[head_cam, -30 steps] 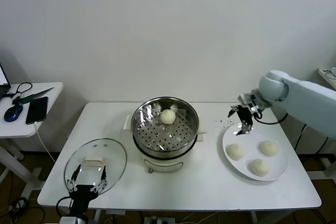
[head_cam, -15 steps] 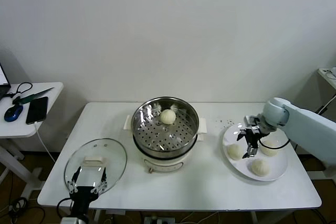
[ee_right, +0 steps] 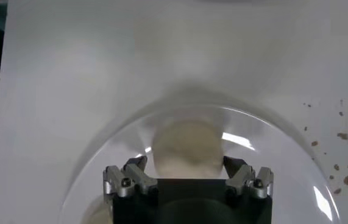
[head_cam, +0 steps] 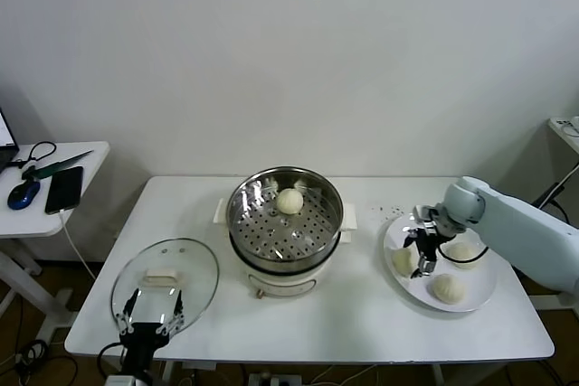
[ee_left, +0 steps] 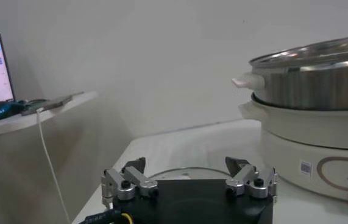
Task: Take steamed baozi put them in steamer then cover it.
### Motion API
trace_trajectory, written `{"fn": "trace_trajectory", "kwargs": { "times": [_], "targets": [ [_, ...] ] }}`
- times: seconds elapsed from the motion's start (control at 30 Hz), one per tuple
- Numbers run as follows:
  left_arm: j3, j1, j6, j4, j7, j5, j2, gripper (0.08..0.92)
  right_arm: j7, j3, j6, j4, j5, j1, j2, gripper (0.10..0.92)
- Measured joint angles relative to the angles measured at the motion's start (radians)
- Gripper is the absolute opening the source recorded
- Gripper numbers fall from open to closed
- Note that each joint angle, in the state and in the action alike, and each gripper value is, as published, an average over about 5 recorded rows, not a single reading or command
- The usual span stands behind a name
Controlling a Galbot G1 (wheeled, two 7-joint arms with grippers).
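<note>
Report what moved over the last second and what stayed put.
The right gripper came down from above the plate's far rim to the nearest-left baozi, jaws open astride it, not gripping. Steamer, its one baozi, cover and left gripper unchanged.

Lab-like room: bare white wall (head_cam: 289, 51), plain white table (head_cam: 362, 314).

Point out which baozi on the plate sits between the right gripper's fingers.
The baozi at the plate's left edge, nearest the steamer; the open right gripper straddles it.
</note>
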Motion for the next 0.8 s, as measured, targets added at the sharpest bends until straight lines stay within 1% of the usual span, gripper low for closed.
{"fn": "trace_trajectory", "kwargs": {
  "times": [0.07, 0.23, 0.33, 0.6, 0.8],
  "targets": [
    [0.000, 0.000, 0.000, 0.001, 0.000, 0.000, 0.000, 0.823, 0.000, 0.001, 0.002, -0.006, 0.000, -0.001, 0.004, 0.802],
    [0.000, 0.002, -0.003, 0.002, 0.000, 0.000, 0.000, 0.823, -0.001, 0.003, 0.004, -0.019, 0.003, -0.001, 0.013, 0.736],
    [0.000, 0.003, -0.004, 0.003, -0.001, 0.000, 0.000, 0.823, -0.001, 0.006, 0.003, -0.024, 0.008, 0.000, 0.016, 0.718],
    [-0.001, 0.013, -0.006, -0.003, -0.001, 0.000, 0.000, 0.823, 0.001, -0.007, -0.003, -0.011, 0.036, 0.033, 0.000, 0.690],
    [0.003, 0.021, -0.006, -0.012, -0.002, 0.000, 0.000, 0.823, 0.004, -0.086, -0.015, 0.019, 0.109, 0.148, -0.020, 0.687]
  ]
}}
